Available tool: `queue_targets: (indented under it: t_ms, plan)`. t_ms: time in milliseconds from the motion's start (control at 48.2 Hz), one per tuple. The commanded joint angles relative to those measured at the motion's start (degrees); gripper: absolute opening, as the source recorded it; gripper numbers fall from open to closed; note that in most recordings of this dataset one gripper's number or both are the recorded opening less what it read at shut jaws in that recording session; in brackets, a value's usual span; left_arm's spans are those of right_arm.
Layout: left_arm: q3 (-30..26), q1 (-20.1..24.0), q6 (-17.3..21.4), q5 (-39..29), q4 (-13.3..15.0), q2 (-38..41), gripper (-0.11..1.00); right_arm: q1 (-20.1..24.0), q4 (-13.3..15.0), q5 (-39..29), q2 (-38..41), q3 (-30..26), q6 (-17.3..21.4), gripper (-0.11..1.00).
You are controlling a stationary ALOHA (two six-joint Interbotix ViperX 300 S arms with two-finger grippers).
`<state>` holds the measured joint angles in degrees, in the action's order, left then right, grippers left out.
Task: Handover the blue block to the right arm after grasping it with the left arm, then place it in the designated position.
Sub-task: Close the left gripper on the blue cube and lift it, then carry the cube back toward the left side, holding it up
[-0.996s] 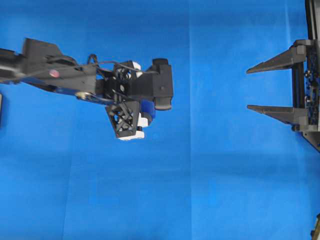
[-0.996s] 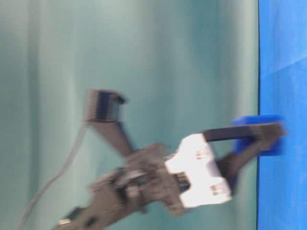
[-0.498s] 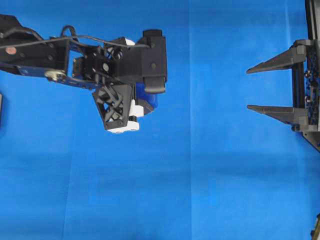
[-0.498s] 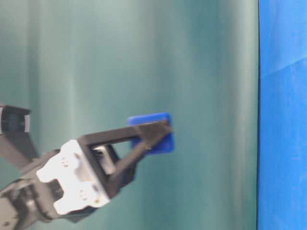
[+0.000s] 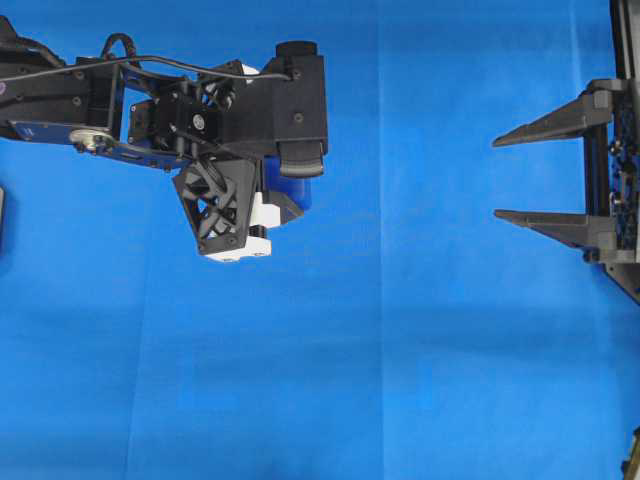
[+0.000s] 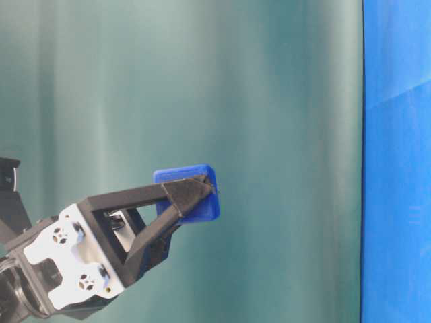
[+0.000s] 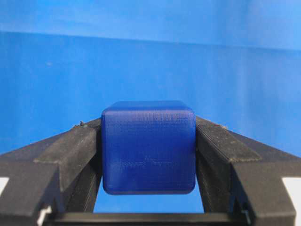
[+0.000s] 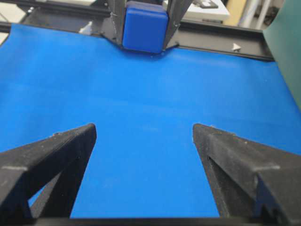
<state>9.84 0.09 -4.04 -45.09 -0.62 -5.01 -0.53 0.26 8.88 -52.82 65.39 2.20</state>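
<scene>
The blue block (image 7: 148,147), a small dark-blue cube, is clamped between the two black fingers of my left gripper (image 7: 148,125). From overhead the left gripper (image 5: 290,185) hangs over the upper left of the cloth, and only an edge of the block (image 5: 300,192) shows under it. The table-level view shows the block (image 6: 195,195) held in the air, well off the cloth. My right gripper (image 5: 496,178) stands open at the right edge, fingers pointing left, empty. Seen from the right wrist, the block (image 8: 145,26) lies far ahead of the open right gripper (image 8: 143,127).
A bright blue cloth (image 5: 400,350) covers the whole table. A teal backdrop (image 6: 269,101) fills the table-level view. A black frame rail (image 8: 221,42) runs along the cloth's far edge in the right wrist view.
My left arm has lifted the block up off the cloth and drawn back a little toward the upper left. The right gripper has stayed where it was, open.
</scene>
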Motion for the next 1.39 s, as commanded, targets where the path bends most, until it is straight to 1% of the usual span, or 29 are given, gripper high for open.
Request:
queue_targets:
  t_ms: [0, 1141, 1245, 1370]
  plan:
    - [-1.41, -0.09, 0.09, 0.18, -0.18, -1.58, 0.49, -0.09, 0.09, 0.26, 0.35, -1.58, 0.09, 0.97]
    - [-1.23, 0.18, 0.09, 1.05, -0.18, -2.02, 0.49, -0.09, 0.00, -0.53, 0.35, -1.67, 0.18, 0.97]
    - [-0.35, 0.18, 0.44, 2.99, -0.18, -3.08, 0.49, -0.09, 0.00, -0.88, 0.35, -1.67, 0.18, 0.97]
    - [3.08, 0.18, 1.32, 9.14, -0.18, -5.27, 0.49, -0.09, 0.00, -0.97, 0.26, -1.67, 0.18, 0.97]
